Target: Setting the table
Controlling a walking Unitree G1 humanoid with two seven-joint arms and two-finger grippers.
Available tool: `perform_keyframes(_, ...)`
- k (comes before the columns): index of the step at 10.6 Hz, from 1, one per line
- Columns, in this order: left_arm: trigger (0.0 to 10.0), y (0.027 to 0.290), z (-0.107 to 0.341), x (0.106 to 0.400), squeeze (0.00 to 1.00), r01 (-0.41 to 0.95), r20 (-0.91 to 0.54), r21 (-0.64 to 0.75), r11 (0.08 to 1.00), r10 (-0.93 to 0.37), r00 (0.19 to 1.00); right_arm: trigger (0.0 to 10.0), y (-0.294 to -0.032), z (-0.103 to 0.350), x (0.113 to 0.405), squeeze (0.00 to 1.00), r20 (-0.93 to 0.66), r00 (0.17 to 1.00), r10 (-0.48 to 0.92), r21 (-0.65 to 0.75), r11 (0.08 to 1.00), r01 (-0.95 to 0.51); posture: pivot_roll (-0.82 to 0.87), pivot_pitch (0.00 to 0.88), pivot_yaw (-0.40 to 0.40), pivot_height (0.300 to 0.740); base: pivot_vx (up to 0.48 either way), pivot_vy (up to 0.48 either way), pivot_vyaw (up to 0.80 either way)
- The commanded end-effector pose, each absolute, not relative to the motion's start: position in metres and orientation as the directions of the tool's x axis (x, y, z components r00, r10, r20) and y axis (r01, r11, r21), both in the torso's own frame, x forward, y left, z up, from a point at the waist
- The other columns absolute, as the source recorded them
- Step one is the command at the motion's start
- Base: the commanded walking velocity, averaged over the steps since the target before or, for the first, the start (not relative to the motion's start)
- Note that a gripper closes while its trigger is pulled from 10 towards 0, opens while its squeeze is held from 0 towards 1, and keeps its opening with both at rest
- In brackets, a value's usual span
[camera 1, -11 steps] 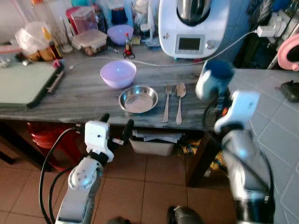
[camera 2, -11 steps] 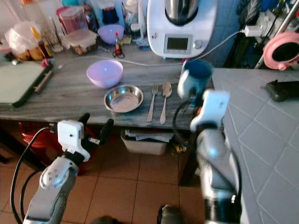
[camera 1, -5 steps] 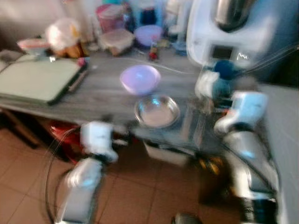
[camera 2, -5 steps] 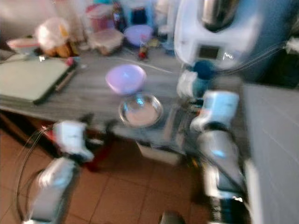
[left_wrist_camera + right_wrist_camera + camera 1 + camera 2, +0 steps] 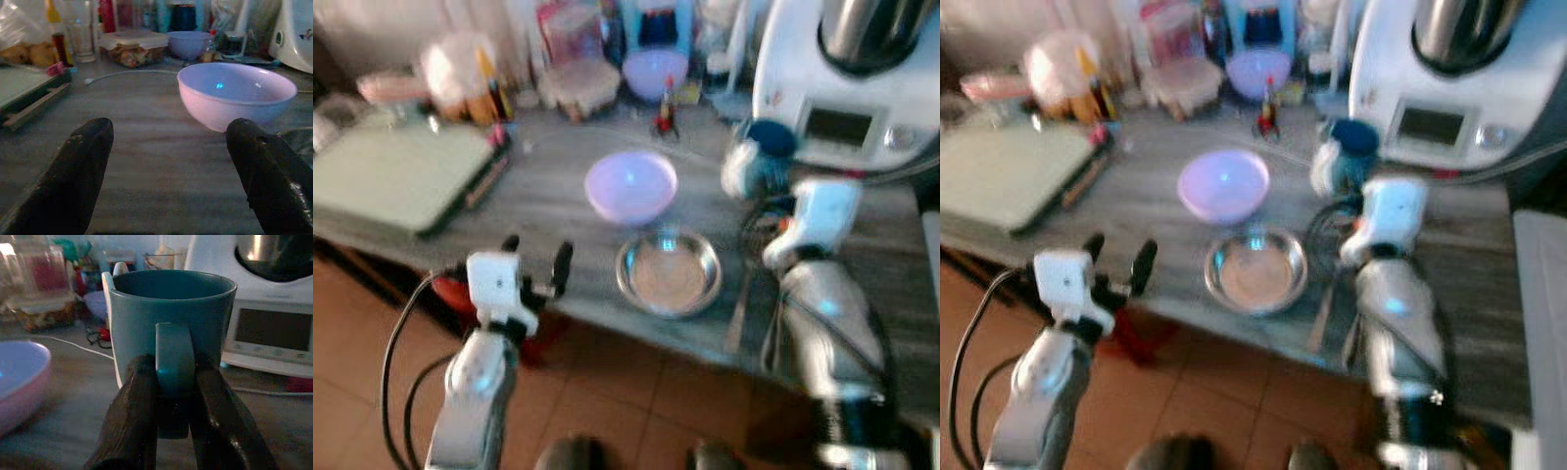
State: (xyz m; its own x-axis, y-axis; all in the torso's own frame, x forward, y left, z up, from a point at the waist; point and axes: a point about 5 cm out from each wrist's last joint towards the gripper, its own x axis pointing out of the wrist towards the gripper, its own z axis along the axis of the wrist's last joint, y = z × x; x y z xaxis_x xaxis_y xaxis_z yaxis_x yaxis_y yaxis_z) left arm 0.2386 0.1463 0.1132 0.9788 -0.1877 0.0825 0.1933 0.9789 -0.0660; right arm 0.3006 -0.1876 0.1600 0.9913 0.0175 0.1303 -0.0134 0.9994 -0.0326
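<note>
My right gripper (image 5: 173, 406) is shut on the handle of a blue mug (image 5: 171, 323), held upright above the grey table (image 5: 538, 201), just right of the lilac bowl (image 5: 630, 186). The same mug (image 5: 762, 164) hangs in front of the white kitchen machine (image 5: 847, 88). A steel bowl (image 5: 668, 273) lies near the table's front edge, with a fork and spoon (image 5: 742, 304) blurred to its right beside my right arm. My left gripper (image 5: 536, 262) is open at the front edge, left of the steel bowl, its fingers (image 5: 83, 161) pointing toward the lilac bowl (image 5: 234, 95).
A green cutting board (image 5: 396, 171) covers the table's left part. Food containers, bottles, a bag and a second lilac bowl (image 5: 654, 73) crowd the back. A white cable (image 5: 127, 73) runs across the table. A red stool (image 5: 460, 294) stands under the table.
The camera has moved closer and swung left, so the table looms larger. My right gripper still holds the mug, now over the table by the lilac bowl.
</note>
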Motion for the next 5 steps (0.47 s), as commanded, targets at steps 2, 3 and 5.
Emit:
perform_keyframes(2,10.0,0.159,0.111,0.233,0.00,0.168,0.062,-0.054,0.984,-0.165,0.984,10.0,-0.174,0.159,0.303,0.00,0.119,0.991,0.055,-0.020,0.998,-0.053,-0.03,0.075,0.045,0.740,0.000,0.000,0.00)
perform_keyframes(3,10.0,0.159,0.109,0.231,0.00,0.173,0.051,-0.059,0.983,-0.170,0.984,10.0,-0.170,0.155,0.303,0.00,0.099,0.991,0.086,0.003,0.996,-0.087,-0.03,0.078,0.049,0.740,0.000,0.000,0.00)
perform_keyframes(5,10.0,0.152,0.111,0.230,0.00,0.207,0.059,-0.062,0.976,-0.204,0.977,10.0,-0.168,0.151,0.306,0.00,0.080,0.991,0.112,-0.002,0.994,-0.112,-0.03,0.087,0.051,0.740,0.000,0.000,0.00)
